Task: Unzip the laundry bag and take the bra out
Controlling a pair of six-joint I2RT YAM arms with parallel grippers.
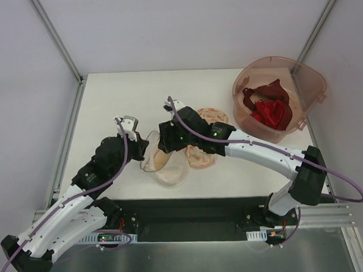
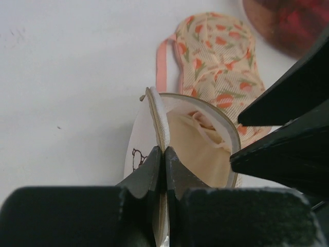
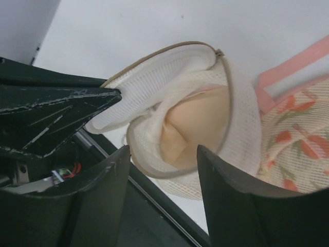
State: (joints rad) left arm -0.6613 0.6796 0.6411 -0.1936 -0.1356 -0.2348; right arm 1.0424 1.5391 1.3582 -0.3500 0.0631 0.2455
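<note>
The cream mesh laundry bag (image 1: 168,166) lies near the table's front edge, its zip open and its lid flap raised. My left gripper (image 2: 164,154) is shut on the flap's zip rim (image 2: 157,116) and holds it upright. The pale peach bra (image 3: 198,123) shows inside the open bag, also in the left wrist view (image 2: 198,149). My right gripper (image 3: 163,154) is open, its jaws about half apart on either side of the bag's mesh rim, not yet shut on it. In the top view it (image 1: 165,141) is at the bag beside my left gripper (image 1: 139,144).
A floral orange-patterned bra (image 1: 207,138) with pink straps lies right behind the bag, partly under my right arm. A pink plastic basin (image 1: 306,76) at the back right holds a dark red bra (image 1: 271,111). The table's front edge and black rail run just below the bag.
</note>
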